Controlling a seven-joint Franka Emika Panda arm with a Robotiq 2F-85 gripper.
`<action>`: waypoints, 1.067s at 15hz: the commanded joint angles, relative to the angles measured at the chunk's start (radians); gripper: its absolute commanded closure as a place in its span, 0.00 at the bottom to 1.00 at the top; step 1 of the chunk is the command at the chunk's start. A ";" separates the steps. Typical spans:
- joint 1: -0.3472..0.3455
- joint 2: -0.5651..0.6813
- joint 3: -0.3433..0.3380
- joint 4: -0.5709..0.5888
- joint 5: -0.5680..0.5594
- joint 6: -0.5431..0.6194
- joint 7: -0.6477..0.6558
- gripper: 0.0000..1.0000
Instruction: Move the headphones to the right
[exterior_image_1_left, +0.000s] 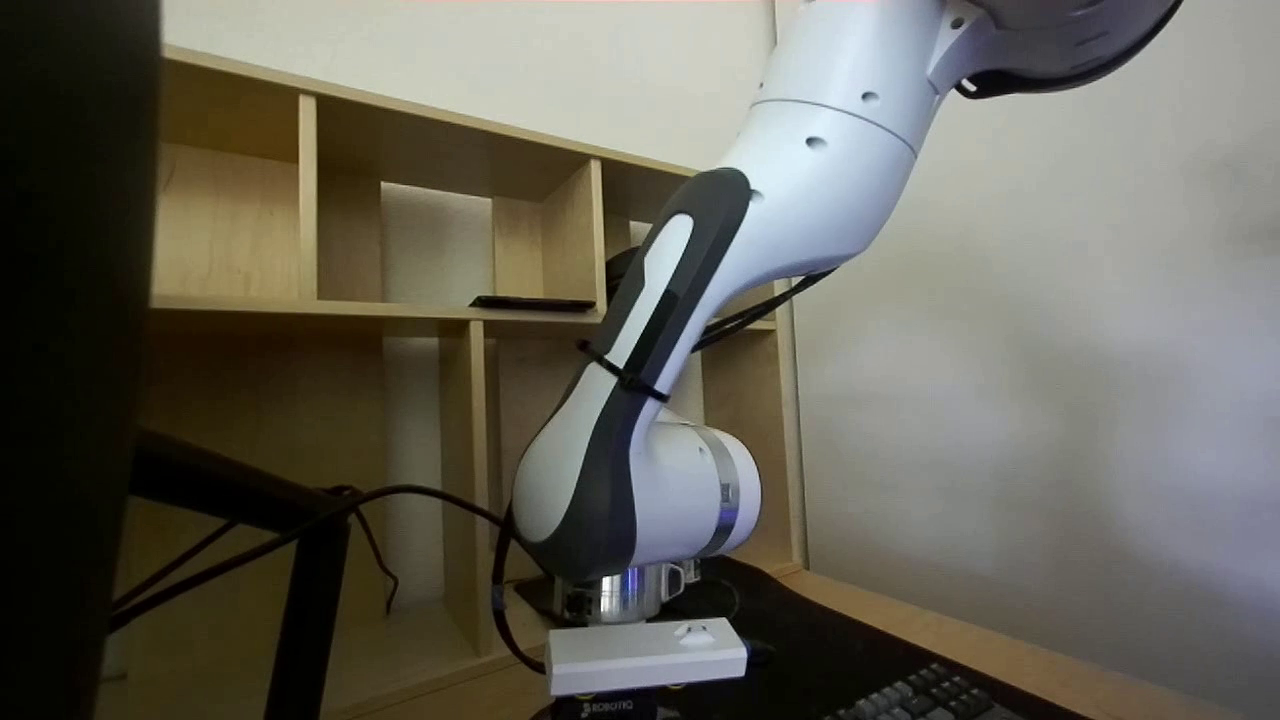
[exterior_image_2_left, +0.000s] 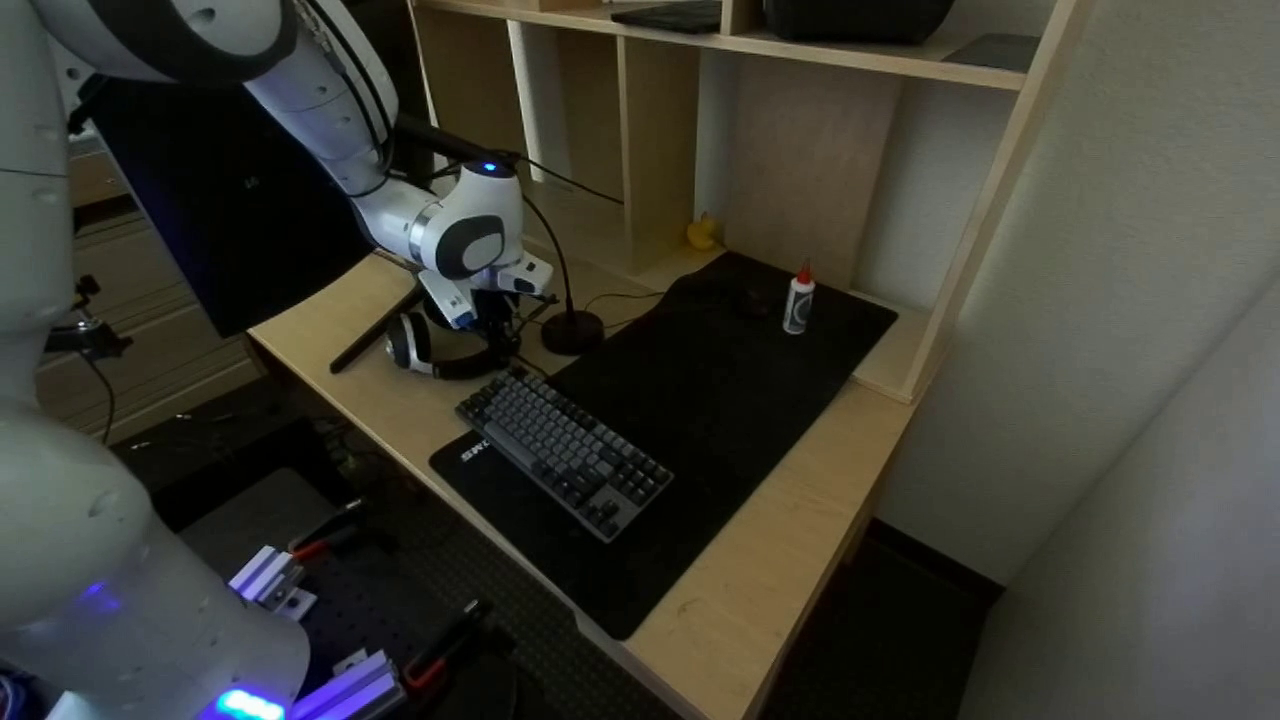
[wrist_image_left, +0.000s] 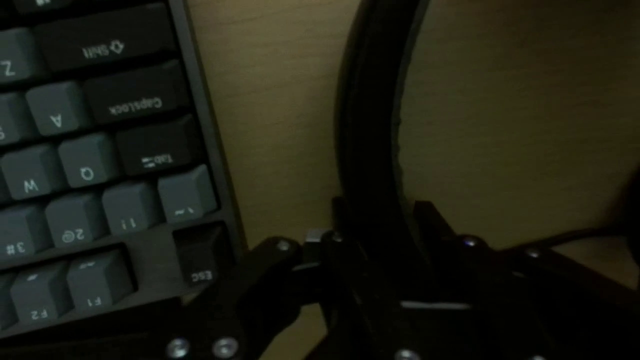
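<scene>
1. In an exterior view, your black and light-grey over-ear headphones (exterior_image_2_left: 460, 367) lie on the pale wooden desk (exterior_image_2_left: 770, 560), just left of the rectangular grey-and-black keyboard (exterior_image_2_left: 565, 450).
2. Your black gripper (wrist_image_left: 380, 207) has its fingers (wrist_image_left: 428, 215) on either side of the curved black headband (wrist_image_left: 370, 125); you cannot tell whether they clamp it.
3. Toward the far end of the black desk mat (exterior_image_2_left: 740, 400), a white bottle with a red tip (exterior_image_2_left: 797, 302) stands upright.

Black-banded headphones (wrist_image_left: 367, 125), grey-black keyboard (exterior_image_2_left: 565, 450), white bottle (exterior_image_2_left: 798, 306)
</scene>
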 joint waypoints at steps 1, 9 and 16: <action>0.034 0.018 -0.032 0.017 -0.024 0.028 0.033 0.93; 0.018 0.022 -0.009 0.056 -0.067 -0.100 -0.088 0.96; 0.010 0.030 -0.005 0.116 -0.169 -0.254 -0.159 0.96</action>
